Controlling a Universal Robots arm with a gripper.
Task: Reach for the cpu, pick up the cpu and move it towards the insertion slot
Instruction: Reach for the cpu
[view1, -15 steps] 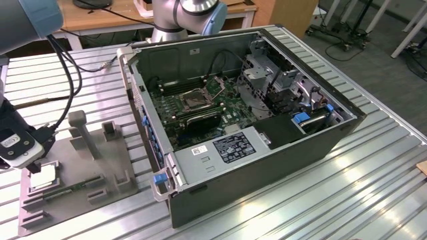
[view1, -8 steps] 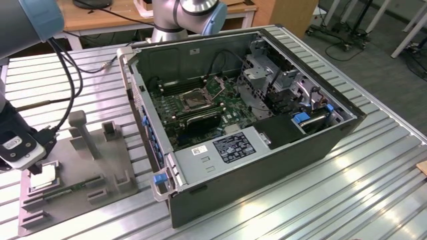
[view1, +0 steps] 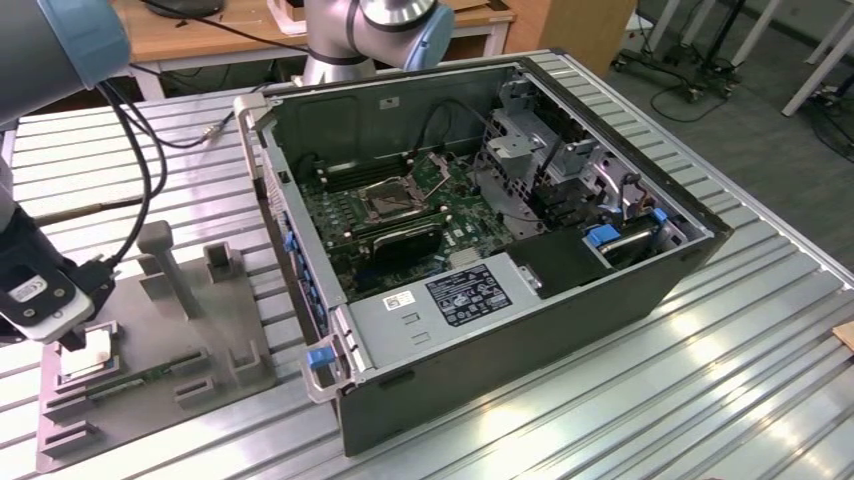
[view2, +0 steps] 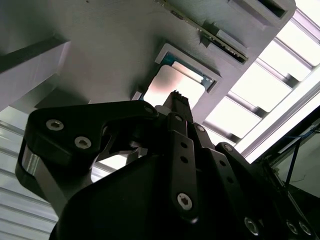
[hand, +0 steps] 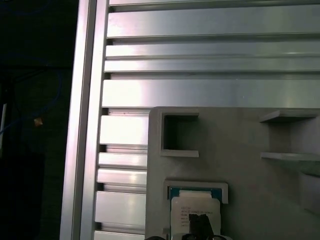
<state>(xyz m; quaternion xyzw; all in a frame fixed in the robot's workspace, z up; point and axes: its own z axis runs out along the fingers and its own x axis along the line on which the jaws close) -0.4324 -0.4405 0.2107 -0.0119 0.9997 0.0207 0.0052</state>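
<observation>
Your gripper (view1: 67, 340) hangs right over the cpu (hand: 189, 207) | cpu lies in its pocket by the grey plate's (view1: 234, 330) edge | grip: can't tell

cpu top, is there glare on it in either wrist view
Second wrist view: the cpu top is washed out by a pale reflection, and the table slats are blown out. First wrist view: the cpu is evenly lit, no glare.
</observation>
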